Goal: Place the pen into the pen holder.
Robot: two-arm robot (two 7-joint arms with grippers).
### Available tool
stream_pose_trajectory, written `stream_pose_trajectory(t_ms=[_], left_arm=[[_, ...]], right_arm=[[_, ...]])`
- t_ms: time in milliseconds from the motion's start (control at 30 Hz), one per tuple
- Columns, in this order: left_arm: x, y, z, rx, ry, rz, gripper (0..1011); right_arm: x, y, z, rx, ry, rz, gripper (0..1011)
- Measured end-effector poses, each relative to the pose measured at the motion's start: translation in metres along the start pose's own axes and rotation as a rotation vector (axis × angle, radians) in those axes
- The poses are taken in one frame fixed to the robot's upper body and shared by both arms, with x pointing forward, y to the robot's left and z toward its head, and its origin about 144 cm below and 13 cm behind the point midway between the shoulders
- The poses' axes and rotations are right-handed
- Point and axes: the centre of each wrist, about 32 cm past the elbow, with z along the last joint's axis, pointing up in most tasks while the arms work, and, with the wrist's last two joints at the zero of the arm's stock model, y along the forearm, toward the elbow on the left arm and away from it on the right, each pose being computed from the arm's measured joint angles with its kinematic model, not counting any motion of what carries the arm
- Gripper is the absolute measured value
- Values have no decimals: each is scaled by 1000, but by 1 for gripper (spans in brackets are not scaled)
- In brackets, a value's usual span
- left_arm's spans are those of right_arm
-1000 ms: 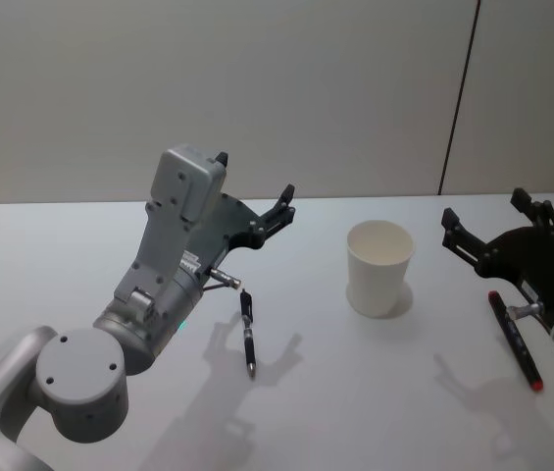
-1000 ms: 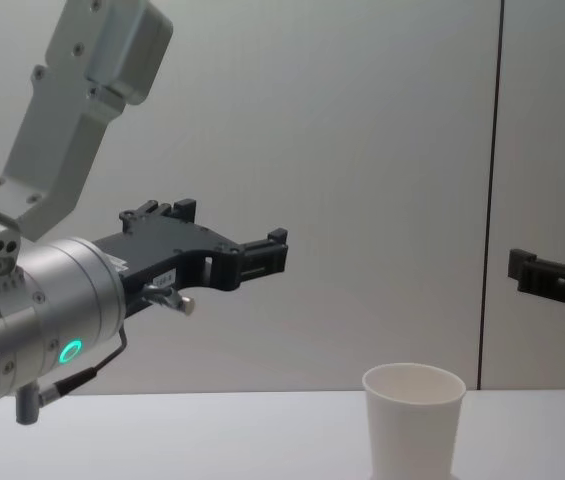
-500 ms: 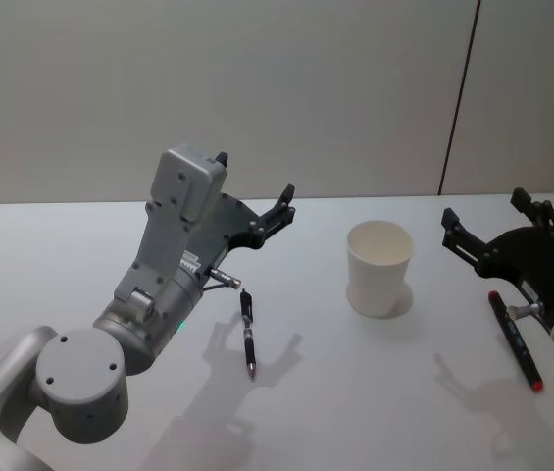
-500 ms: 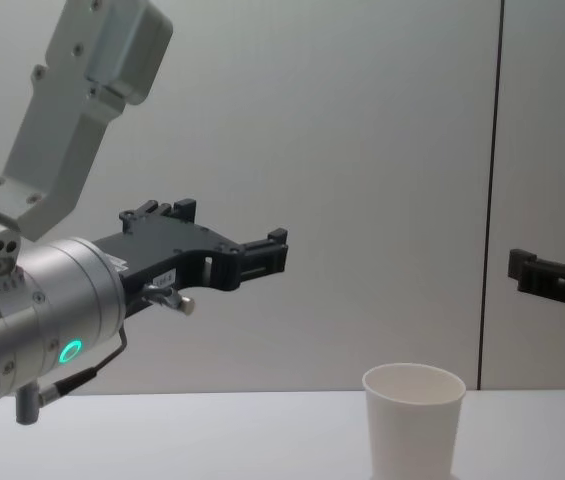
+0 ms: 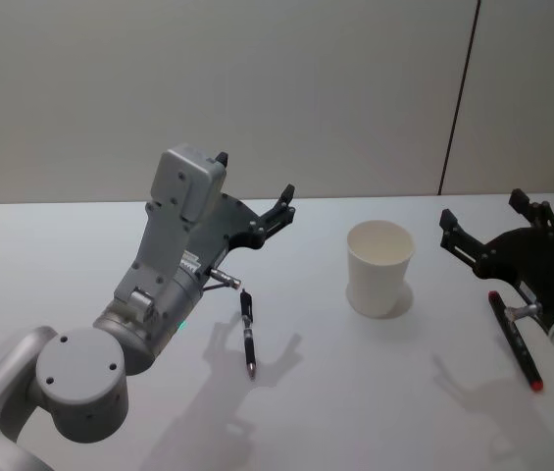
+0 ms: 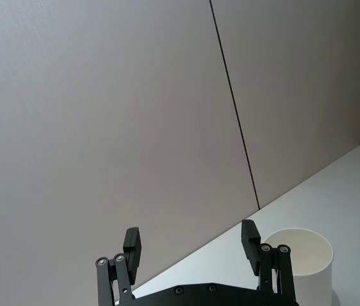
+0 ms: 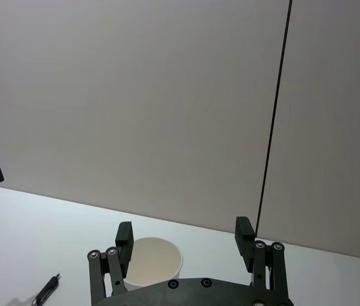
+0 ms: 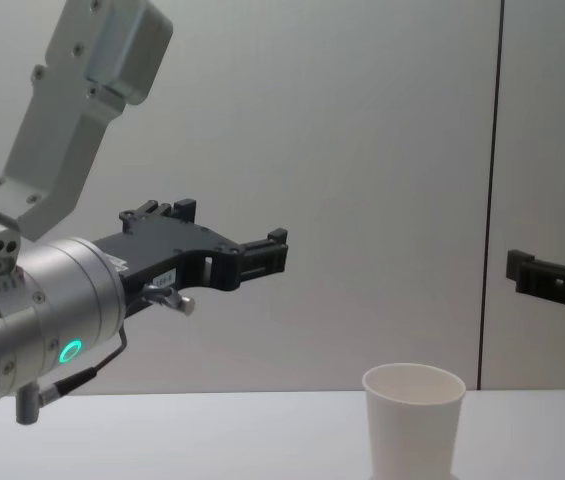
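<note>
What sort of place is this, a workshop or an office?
Likely a robot test lab: a plain white table, blank wall panels, and a paper cup set out as a prop.

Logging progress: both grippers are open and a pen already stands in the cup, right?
No. The head view shows the cup empty; the left pen and right pen lie on the table. The left gripper and right gripper are open.

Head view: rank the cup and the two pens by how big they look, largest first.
1. White cup, clearly largest.
2-3. Left pen and right pen: both slim and alike in length. The right gripper hides part of the right pen, so I won't rank one above the other.
</note>
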Motion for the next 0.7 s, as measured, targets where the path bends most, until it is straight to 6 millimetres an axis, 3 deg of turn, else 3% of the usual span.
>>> stream_pose_trajectory(t_ms=[700], left_arm=[[0, 0, 0, 0, 0, 0, 1003]], right_arm=[[-19, 1, 13, -161, 16, -93, 1001]])
